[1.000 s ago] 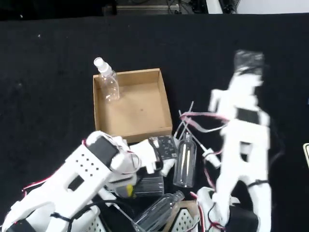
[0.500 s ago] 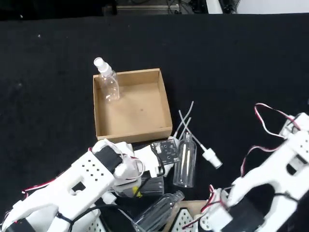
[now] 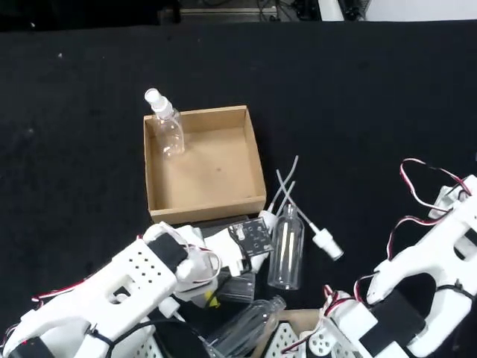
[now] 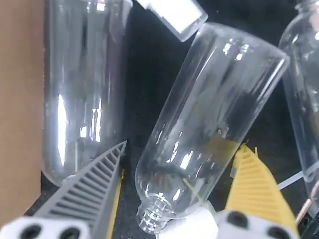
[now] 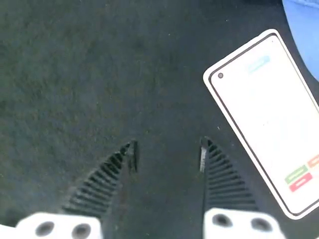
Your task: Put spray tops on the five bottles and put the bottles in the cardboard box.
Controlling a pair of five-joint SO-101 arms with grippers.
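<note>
Scene: Two white SO-101 arms work at a table (image 3: 74, 186) covered in black cloth. An open cardboard box (image 3: 258, 160) sits near the middle.

Done so far: One capped bottle (image 3: 168, 127), clear with a white spray top, stands in the box's far left corner, its head above the rim. On this showing, one of the five is finished.

Left gripper: The left gripper (image 4: 183, 145) has its jaws spread wide to either side of a straddled bottle (image 4: 209, 124). That bottle lies uncapped, its threaded neck towards the wrist camera. The yellow jaw is close to it and the grey jaw stands apart, so nothing is clamped yet.

Flanking bottles: A neighbouring bottle (image 4: 84, 89) lies against a brown cardboard surface on one side. An edge bottle (image 4: 306, 84) lies on the other.

Beside the box: From above, a bare bottle (image 3: 286, 246) lies just off the box's near right corner. A loose spray top (image 3: 326, 244) lies next to it on its long dip tube, and spare tubes (image 3: 287, 183) are fanned out above. A lower bottle (image 3: 246, 328) lies by the arms' bases.

Right gripper: The right gripper (image 5: 167, 149) is open and empty over bare cloth, with a smartphone (image 5: 264, 114) lying face up near it. The right arm (image 3: 428, 268) sits at the table's lower right, well apart from the bottles.

Still to do: At least three uncapped bottles are in view outside the box. The job looks to be in its early part, with capping and boxing ahead for the rest.
</note>
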